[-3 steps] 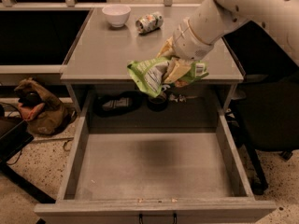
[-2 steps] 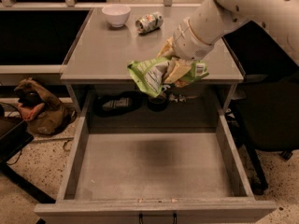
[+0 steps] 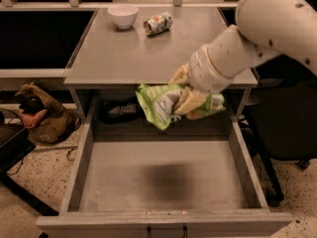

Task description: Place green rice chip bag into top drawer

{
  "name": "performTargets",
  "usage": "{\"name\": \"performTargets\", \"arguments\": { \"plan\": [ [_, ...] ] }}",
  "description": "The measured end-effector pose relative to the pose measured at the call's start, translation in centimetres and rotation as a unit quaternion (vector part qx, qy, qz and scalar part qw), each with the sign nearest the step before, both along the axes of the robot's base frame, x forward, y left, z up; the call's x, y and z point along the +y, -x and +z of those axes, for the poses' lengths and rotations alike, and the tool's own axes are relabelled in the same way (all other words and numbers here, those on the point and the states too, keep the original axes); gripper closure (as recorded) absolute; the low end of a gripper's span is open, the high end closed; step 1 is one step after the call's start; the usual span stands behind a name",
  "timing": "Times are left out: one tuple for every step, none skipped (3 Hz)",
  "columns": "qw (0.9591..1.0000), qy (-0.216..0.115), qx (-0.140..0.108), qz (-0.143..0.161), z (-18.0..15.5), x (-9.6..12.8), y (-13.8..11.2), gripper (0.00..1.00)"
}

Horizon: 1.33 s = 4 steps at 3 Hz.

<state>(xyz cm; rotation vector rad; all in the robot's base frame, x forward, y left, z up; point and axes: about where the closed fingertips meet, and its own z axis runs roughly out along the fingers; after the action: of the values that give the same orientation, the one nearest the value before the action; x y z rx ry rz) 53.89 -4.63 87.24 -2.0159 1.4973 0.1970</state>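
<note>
The green rice chip bag [image 3: 161, 102] is crumpled, light green with white and grey panels. My gripper [image 3: 187, 99] is shut on it and holds it in the air over the back part of the open top drawer [image 3: 163, 180], just in front of the tabletop's front edge. One of the fingers shows in front of the bag. The drawer is pulled fully out; its plain grey bottom shows the bag's dark shadow. Its small dark handle [image 3: 166, 230] is at the bottom edge of the view.
A white bowl [image 3: 123, 15] and a printed can [image 3: 158, 23] lying on its side are at the back of the grey tabletop [image 3: 124, 53]. A dark recess with clutter [image 3: 119, 112] lies behind the drawer. A brown bag [image 3: 37, 115] lies on the floor at left.
The bag and my gripper have come down and forward a little, from level with the tabletop's front edge to below it, over the drawer's back.
</note>
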Motion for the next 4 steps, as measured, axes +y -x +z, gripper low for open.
{"name": "performTargets", "arguments": {
  "plan": [
    [0.9986, -0.044, 0.029, 0.004, -3.8, 0.9, 3.8, 1.0],
    [0.9917, -0.097, 0.072, 0.045, -8.4, 2.7, 5.8, 1.0],
    [0.9917, -0.097, 0.072, 0.045, -8.4, 2.7, 5.8, 1.0],
    [0.9879, -0.114, 0.084, 0.064, -11.8, 4.0, 5.7, 1.0]
  ]
}}
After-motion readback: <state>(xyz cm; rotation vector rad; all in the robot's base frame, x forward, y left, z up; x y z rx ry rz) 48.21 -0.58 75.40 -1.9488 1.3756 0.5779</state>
